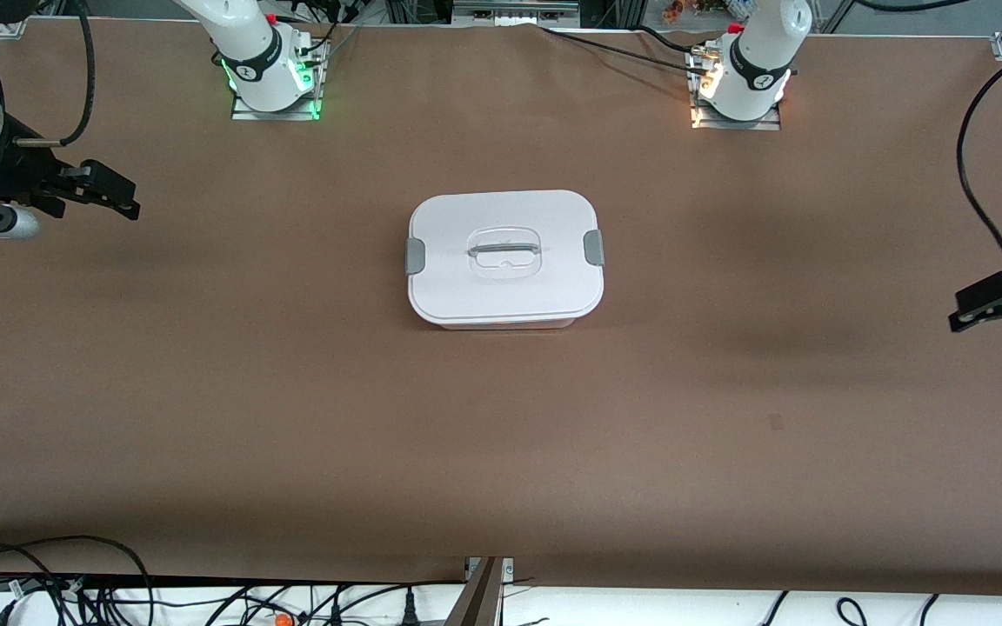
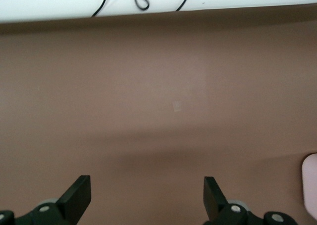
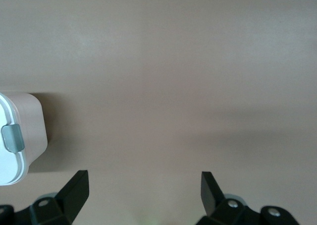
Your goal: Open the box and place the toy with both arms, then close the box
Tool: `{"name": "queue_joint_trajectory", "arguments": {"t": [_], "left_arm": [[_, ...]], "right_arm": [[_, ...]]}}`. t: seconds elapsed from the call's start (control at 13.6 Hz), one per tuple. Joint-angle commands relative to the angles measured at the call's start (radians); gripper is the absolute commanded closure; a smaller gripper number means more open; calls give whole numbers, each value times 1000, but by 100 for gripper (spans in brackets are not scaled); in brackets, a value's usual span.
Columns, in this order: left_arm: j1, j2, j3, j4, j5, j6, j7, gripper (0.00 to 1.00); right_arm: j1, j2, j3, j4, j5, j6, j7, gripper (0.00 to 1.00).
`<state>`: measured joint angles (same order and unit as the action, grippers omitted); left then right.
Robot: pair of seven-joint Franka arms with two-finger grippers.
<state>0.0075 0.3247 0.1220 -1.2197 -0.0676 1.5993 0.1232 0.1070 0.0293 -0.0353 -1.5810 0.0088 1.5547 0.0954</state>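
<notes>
Nearest the front camera I have only bare desk (image 1: 501, 452), a wide brown sheet with nothing lying on it that I can see. On it, about midway between the two arms' ends, sits the box (image 1: 505, 258), its white lid (image 1: 501, 217) on and seated flat, a grey clip (image 1: 415, 256) at one short end and another clip (image 1: 593, 249) at the other, and a clear recessed handle (image 1: 505, 253) in the middle of the lid.

I see no toy anywhere in my views, so I cannot say where it is.

My left hand (image 1: 992, 300) hangs over the desk at the left arm's end, well apart from the box, fingers spread wide and empty. My right hand (image 1: 101, 189) hangs over the right arm's end, likewise spread wide and holding nothing. The right arm waits; the left arm is moving.

I judge the box to be light, stiff, thin plastic, smooth and likely to slide on the desk if pushed from one end only. I would work both clips at once, one hand per end, then lift the lid by its rim or handle.
</notes>
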Motion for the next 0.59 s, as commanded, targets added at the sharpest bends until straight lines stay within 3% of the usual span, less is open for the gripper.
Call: {"name": "queue_joint_trajectory", "arguments": {"t": [0.0,0.15,0.52], "left_arm": [[66,-174,-120,-236,-8,16,-128,0],[71,-200,-142,-277,0,16,-186,0],[72,-168,-140,-264,0,13,-183,0]], "right_arm": [[0,-19,3,-19,0,4,14,0],[0,-19,3,-19,0,4,14,0],[0,-19,3,-19,0,4,14,0]]}}
